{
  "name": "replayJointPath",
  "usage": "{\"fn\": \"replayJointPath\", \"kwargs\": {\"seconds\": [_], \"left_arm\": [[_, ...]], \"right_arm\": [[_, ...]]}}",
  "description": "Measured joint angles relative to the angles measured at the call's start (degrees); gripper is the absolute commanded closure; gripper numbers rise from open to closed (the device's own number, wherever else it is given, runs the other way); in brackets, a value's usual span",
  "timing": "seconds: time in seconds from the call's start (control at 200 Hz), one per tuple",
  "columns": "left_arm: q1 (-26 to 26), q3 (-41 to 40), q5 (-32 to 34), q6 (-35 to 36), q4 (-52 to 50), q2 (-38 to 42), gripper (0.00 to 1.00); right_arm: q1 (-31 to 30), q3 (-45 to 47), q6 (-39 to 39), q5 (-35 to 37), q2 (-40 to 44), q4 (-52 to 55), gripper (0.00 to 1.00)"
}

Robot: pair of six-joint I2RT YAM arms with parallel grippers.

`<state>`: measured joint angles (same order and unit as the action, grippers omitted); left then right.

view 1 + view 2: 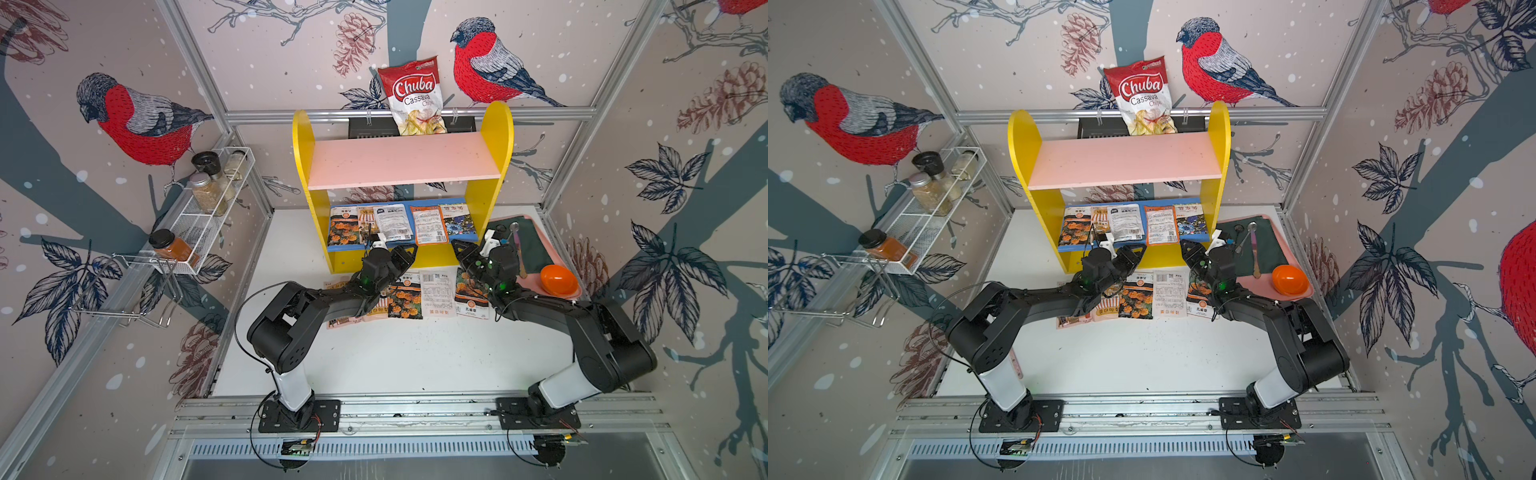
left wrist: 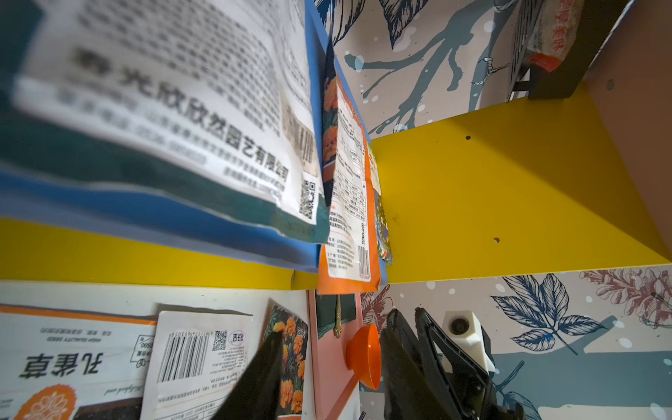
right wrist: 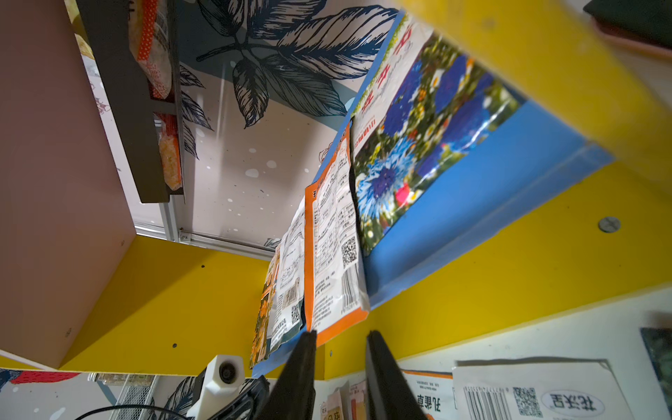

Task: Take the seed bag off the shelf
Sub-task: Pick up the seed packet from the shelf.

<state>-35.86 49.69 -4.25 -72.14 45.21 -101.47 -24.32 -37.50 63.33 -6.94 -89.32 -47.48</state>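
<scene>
The shelf [image 1: 403, 162] has yellow sides, a pink upper board and a blue lower board [image 1: 345, 247]. Several seed bags lie in a row on the blue board. An orange-edged seed bag [image 1: 430, 226] overhangs the board's front edge. My right gripper [image 3: 342, 360] is open with a narrow gap, its fingertips just below that bag's [image 3: 334, 254] hanging corner, not holding it. My left gripper [image 2: 329, 363] is open and empty, in front of the white seed bag [image 1: 392, 224]. In a top view both the left gripper [image 1: 409, 253] and the right gripper [image 1: 457, 246] sit at the shelf's front.
Several more seed bags [image 1: 436, 291] lie on the table in front of the shelf, under my wrists. A pink tray [image 1: 534, 286] at the right holds an orange bowl [image 1: 558, 279], a green cloth and a spoon. A chips bag [image 1: 411, 97] stands behind the shelf. A white wire rack [image 1: 199, 237] with spice jars hangs at the left.
</scene>
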Motion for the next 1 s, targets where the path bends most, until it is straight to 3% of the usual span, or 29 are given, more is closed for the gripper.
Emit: {"fn": "replayJointPath", "kwargs": {"seconds": [1.001], "left_arm": [[-1.07, 4.39, 2.91, -5.44, 4.2, -5.88, 0.6]], "right_arm": [[-2.27, -3.78, 3.08, 2.4, -7.39, -3.08, 0.79]]}}
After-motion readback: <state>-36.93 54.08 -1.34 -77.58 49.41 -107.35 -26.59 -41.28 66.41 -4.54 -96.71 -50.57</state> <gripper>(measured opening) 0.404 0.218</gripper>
